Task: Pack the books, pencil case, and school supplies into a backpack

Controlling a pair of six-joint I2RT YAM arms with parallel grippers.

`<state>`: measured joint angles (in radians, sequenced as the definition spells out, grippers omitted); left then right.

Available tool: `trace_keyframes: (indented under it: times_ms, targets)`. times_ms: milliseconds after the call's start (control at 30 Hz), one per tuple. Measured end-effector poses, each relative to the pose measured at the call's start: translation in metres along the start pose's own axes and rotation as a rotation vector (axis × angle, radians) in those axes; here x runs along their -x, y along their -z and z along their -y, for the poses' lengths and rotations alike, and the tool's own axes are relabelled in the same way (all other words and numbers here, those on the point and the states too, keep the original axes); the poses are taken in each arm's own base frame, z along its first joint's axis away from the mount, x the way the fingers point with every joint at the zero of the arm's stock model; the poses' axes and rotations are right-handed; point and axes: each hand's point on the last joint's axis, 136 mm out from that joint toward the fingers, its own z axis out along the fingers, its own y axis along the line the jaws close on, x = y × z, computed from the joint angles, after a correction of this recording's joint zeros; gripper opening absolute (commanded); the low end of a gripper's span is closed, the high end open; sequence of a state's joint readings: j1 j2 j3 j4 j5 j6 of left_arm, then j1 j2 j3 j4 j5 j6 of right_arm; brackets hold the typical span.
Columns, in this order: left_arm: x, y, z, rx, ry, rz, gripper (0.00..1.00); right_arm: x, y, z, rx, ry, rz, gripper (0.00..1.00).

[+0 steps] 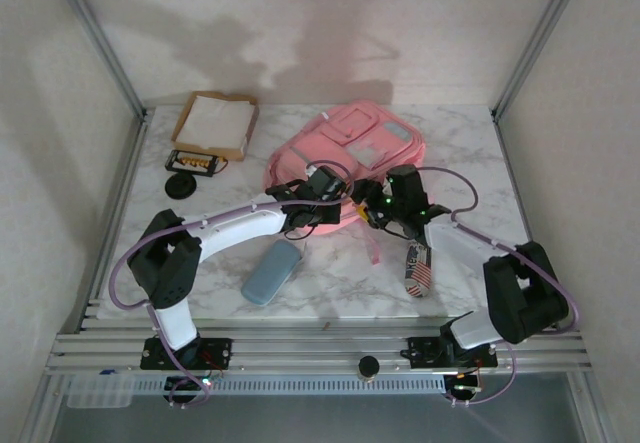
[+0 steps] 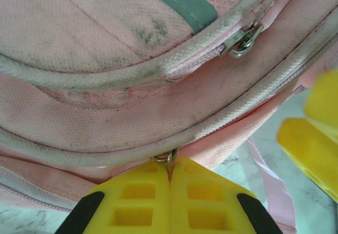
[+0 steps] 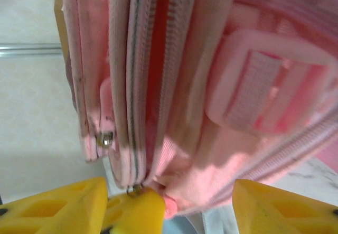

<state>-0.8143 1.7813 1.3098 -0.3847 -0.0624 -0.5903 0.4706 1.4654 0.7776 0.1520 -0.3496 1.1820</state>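
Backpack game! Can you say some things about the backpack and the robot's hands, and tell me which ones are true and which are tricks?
1. The left hand is pinched shut on a zipper pull of the backpack. True.
2. The right hand is shut too. False: it is open, right next to the backpack.
3. The backpack is blue. False: it is pink.
4. A blue pencil case lies on the table, outside the backpack. True.
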Motion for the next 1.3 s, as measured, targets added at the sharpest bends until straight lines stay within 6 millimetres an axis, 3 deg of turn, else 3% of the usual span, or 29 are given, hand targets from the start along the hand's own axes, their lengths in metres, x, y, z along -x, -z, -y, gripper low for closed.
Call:
trace_keyframes:
  times_ms: [100,200,367,400,700,933,1133,1300]
  targets:
    - [0.000,0.000,0.001,0.000,-0.006,0.000,0.00,0.004,-0.016,-0.001,0.000,-0.020,0.014,0.49]
    - [0.000,0.000,-0.001,0.007,-0.008,0.005,0.00,0.011,-0.027,-0.001,-0.008,-0.031,0.033,0.30]
    - [0.003,0.000,-0.004,0.028,-0.018,0.019,0.00,0.015,-0.030,-0.004,-0.001,-0.021,0.057,0.02]
    - [0.003,0.000,-0.006,0.038,-0.019,0.022,0.00,0.016,-0.030,-0.004,-0.001,-0.017,0.058,0.00]
    - [0.007,0.000,-0.014,0.073,-0.016,0.035,0.00,0.031,-0.014,0.005,-0.014,0.034,0.021,0.00]
    - [0.020,-0.004,-0.065,0.187,0.030,0.054,0.00,0.066,0.016,0.036,-0.046,0.050,-0.006,0.00]
    - [0.028,-0.007,-0.075,0.195,0.030,0.072,0.00,0.080,0.019,0.043,-0.047,0.100,-0.075,0.01]
    - [0.026,-0.008,-0.070,0.156,0.008,0.063,0.00,0.090,0.027,0.041,-0.113,0.222,-0.032,0.35]
